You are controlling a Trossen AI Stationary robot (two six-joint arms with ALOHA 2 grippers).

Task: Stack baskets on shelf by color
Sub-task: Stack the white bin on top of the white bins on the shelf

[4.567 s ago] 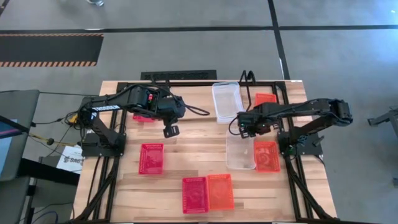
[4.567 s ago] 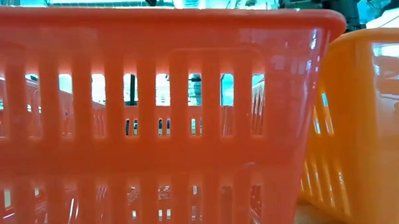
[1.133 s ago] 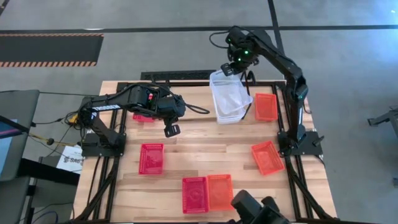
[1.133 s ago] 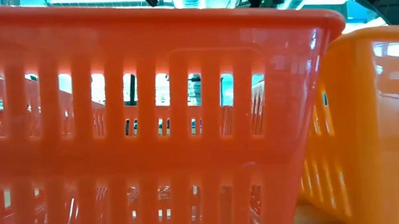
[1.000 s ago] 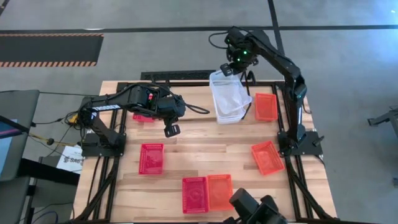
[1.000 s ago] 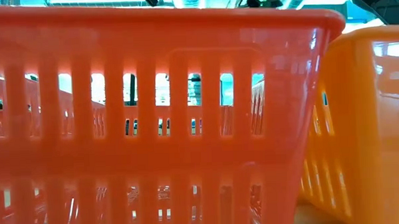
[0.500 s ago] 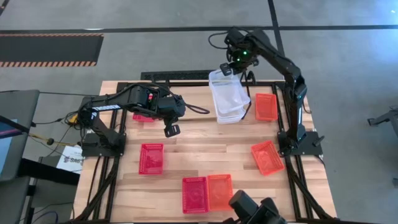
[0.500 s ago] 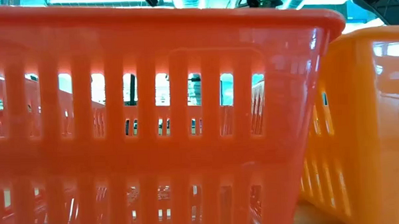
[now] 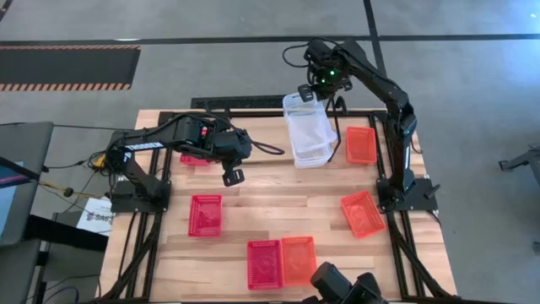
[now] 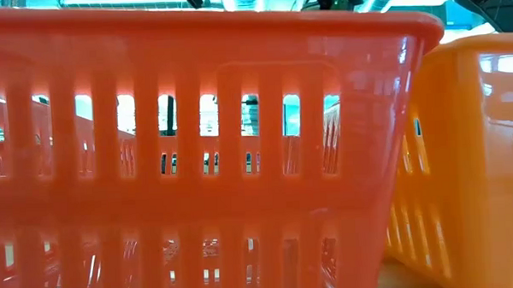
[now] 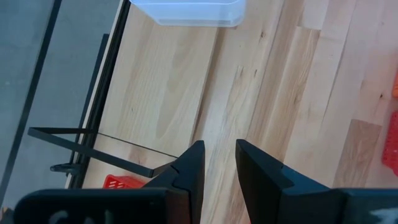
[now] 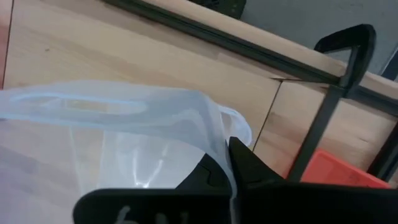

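table edges: the wooden table is ringed by a black frame; its middle, between the two arms, is bare wood.
shelf: the black rod shelf stands at the far edge, its looped end just beside the raised clear basket.
right gripper: the right gripper is high over the far edge, jaws clamped together on the rim of a clear basket, thin wall pinched between the fingers.
clear basket: it hangs tilted above a second clear basket on the table.
left gripper: the left gripper hovers over bare wood left of centre, jaws slightly apart, holding nothing.
other baskets: a red basket near the left arm; a red and orange pair touching at the near edge; orange baskets on the right.
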